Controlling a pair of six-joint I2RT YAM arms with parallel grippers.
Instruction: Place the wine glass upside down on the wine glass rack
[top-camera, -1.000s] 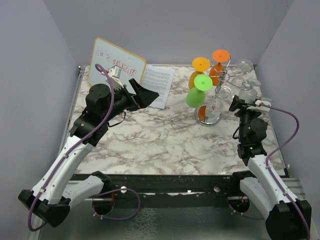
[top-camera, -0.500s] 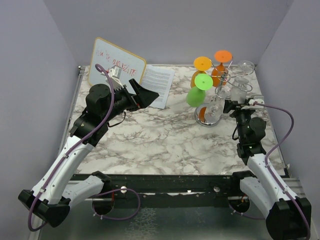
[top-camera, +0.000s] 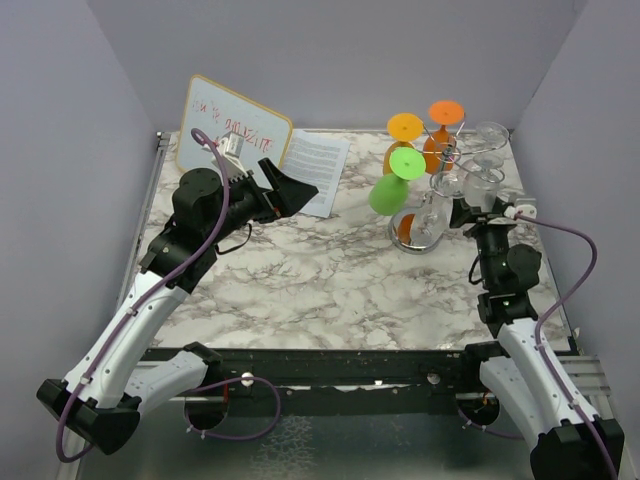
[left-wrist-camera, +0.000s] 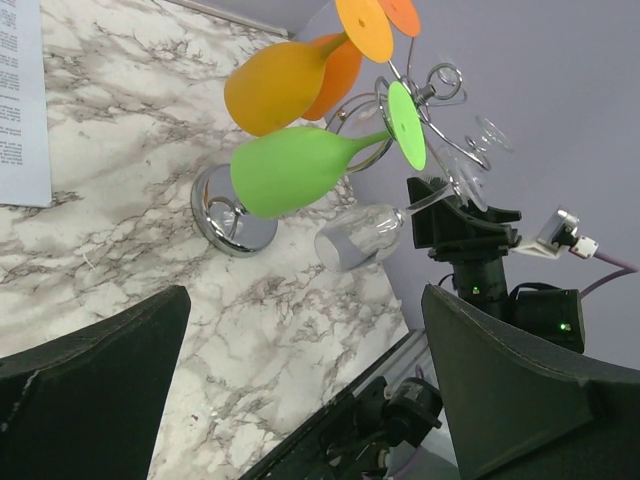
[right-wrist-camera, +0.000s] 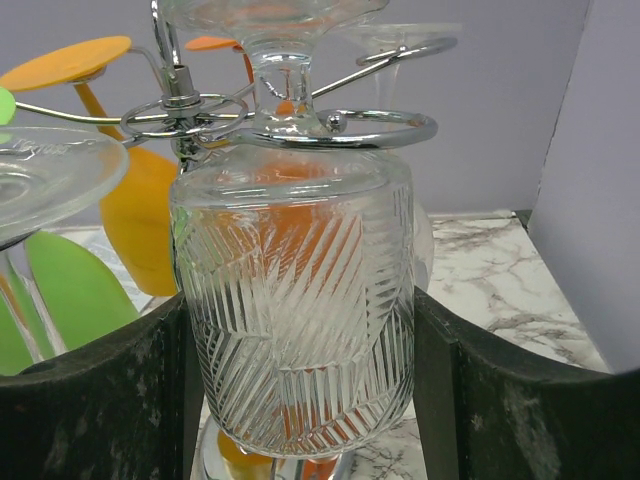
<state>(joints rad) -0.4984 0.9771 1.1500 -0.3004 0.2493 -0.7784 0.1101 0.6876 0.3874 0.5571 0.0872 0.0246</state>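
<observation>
The wine glass rack (top-camera: 437, 170) is a chrome stand at the back right of the table. My right gripper (top-camera: 463, 211) is shut on the bowl of a clear ribbed wine glass (right-wrist-camera: 295, 310), held upside down. The glass's stem passes up through a wire loop (right-wrist-camera: 340, 128) of the rack, with its foot above the loop. Another clear glass shows in the left wrist view (left-wrist-camera: 360, 236), beside the rack's base. My left gripper (top-camera: 292, 186) is open and empty, held above the table at the back left, well away from the rack.
Green (top-camera: 390, 193), yellow-orange (top-camera: 400, 135) and orange (top-camera: 438, 120) glasses hang upside down on the rack, with clear glasses (top-camera: 488, 131) on its right arms. A whiteboard (top-camera: 232, 125) and a printed sheet (top-camera: 318, 162) sit at the back left.
My right gripper has carried the clear glass left and in towards the rack, bringing it under a wire arm. The green glass has swung slightly. The left arm has not moved.
</observation>
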